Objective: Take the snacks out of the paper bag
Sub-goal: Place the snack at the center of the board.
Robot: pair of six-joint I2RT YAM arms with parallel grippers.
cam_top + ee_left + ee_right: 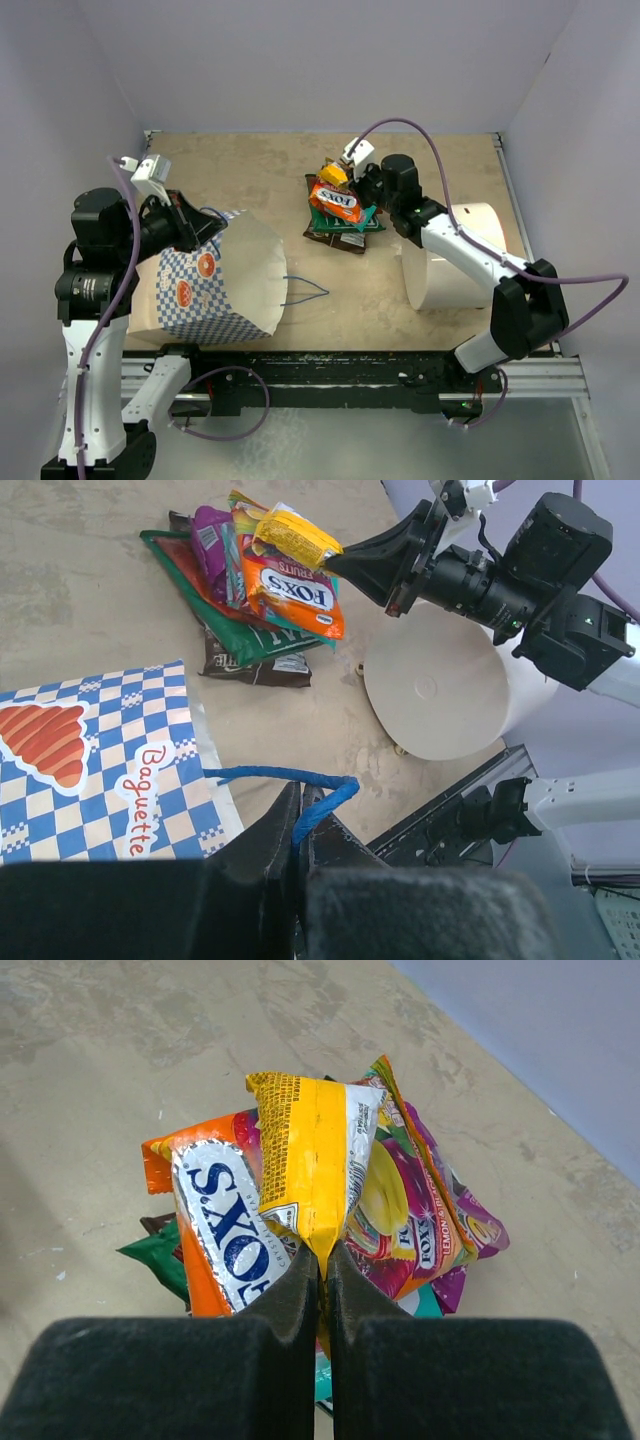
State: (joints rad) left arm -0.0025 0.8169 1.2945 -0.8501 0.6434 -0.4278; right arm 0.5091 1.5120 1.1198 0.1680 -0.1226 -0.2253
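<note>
Right gripper [323,1260] is clamped on the yellow packet [310,1150] by its thin edge, over the pile [215,1230]; a slip could drop it. Left gripper [300,805] is clamped on the bag [100,780] handle [270,774].

I am looking down on a beige, scuffed flat tabletop [430,170]. A white paper bag with a blue checked pattern and orange round logos [200,285] is resting on its side near my left edge, its mouth facing the middle. One thin blue string handle [306,290] is trailing from it across the surface. Towards the far middle, a dark brown shiny packet [255,667] and a dark green shiny packet [225,630] are lying flat, bearing a heap of other packets. A plain white cylinder [455,270] is lying on its side at my right.
</note>
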